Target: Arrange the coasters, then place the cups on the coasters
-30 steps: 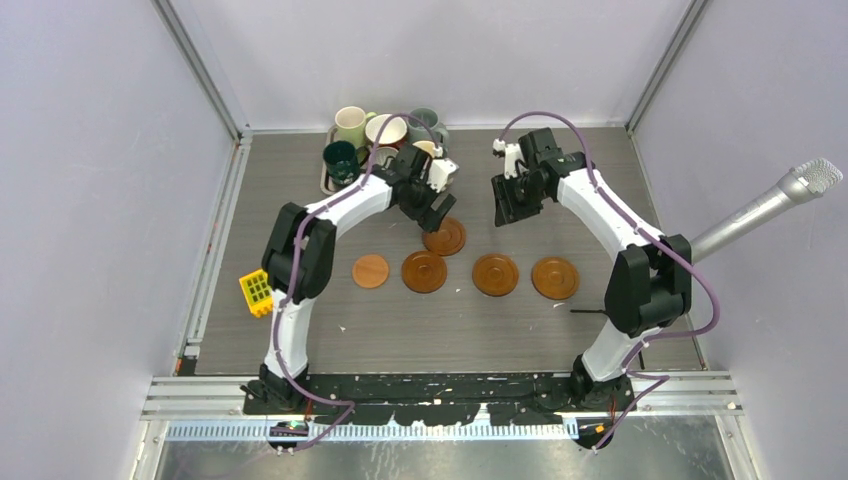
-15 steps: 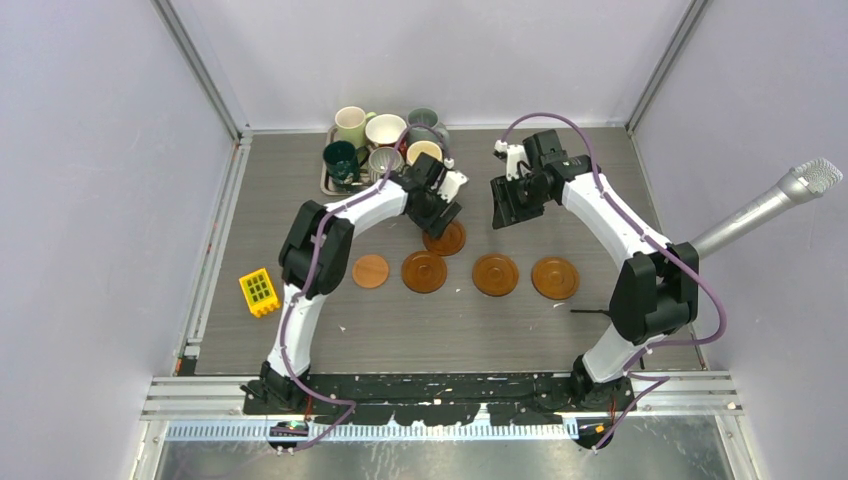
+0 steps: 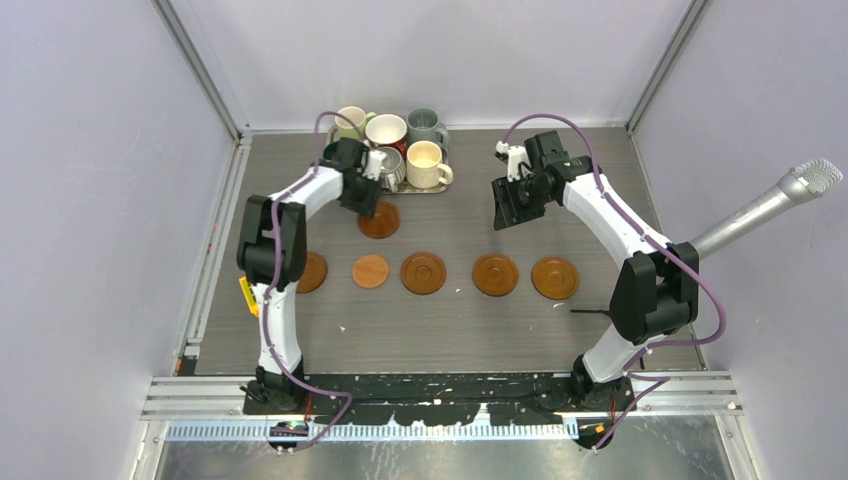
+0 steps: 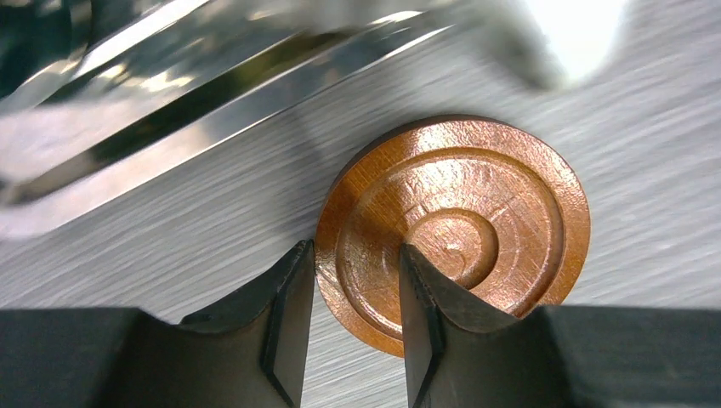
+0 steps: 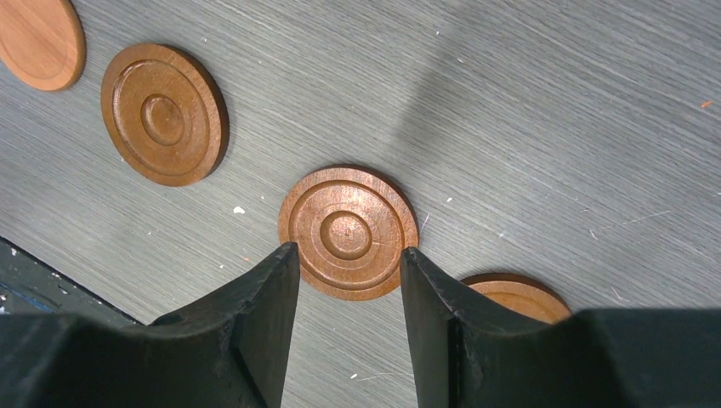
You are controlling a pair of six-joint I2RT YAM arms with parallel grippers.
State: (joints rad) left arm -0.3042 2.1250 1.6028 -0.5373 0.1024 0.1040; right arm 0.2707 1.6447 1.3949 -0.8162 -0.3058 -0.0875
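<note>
Shifted leftward to just near of the tray (image 3: 418,191), the sixth coaster (image 3: 379,220) is clenched at its rim by the left jaws. The right jaws are held released. Row placement is judged pending.

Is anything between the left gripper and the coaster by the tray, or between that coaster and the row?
Nothing visible. The left gripper straddles the rim of the coaster, and nothing lies on the table between it and the row of five coasters.
</note>
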